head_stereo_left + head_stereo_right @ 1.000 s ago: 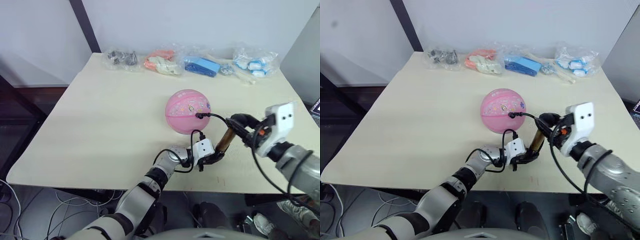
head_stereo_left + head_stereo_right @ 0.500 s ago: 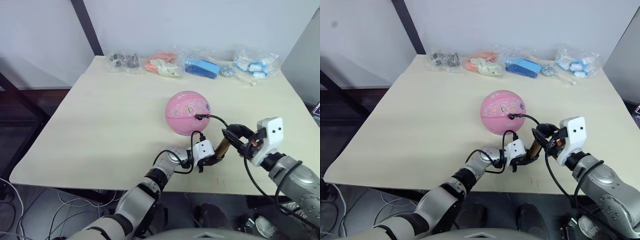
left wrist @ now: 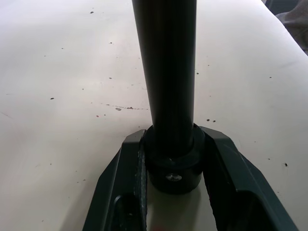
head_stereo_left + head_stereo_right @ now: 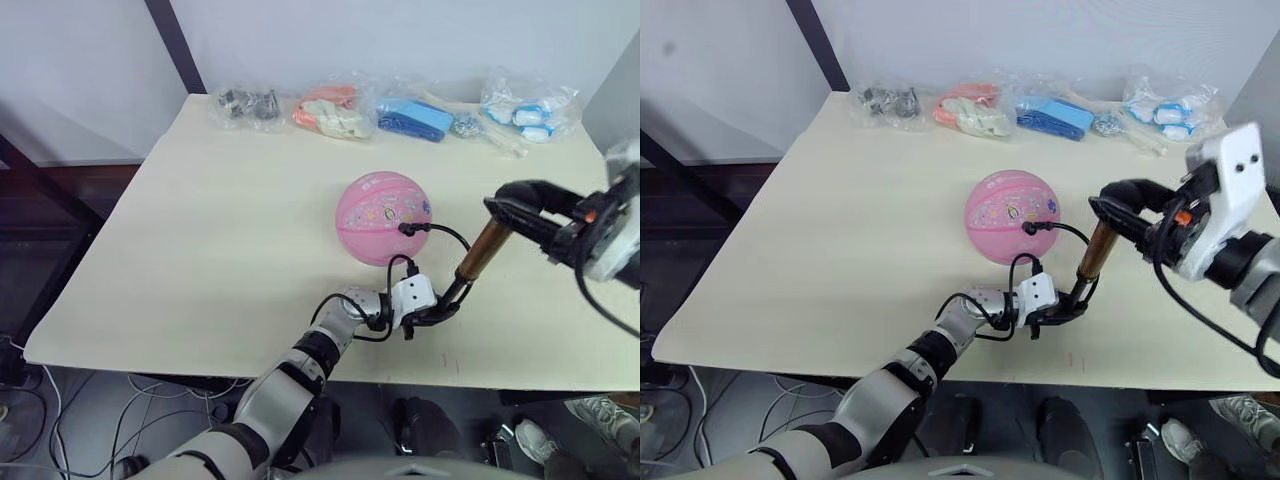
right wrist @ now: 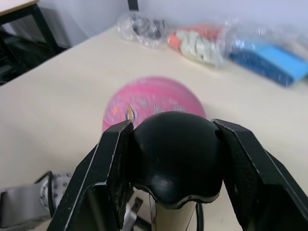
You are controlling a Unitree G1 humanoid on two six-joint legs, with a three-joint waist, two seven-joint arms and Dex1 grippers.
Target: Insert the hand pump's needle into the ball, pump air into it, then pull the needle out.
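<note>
Left eye view: hand pump (image 4: pixel 483 250) tilted, base clamped by left gripper (image 4: pixel 437 312), handle apparently pinched by right gripper (image 4: pixel 520 205).

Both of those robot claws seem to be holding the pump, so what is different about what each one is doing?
The left gripper sits low on the table, shut on the hand pump at its black bottom end; the right gripper is raised above the table, shut on its black handle at the top. Both clamp the same tilted pump, whose hose runs to the ball.
</note>
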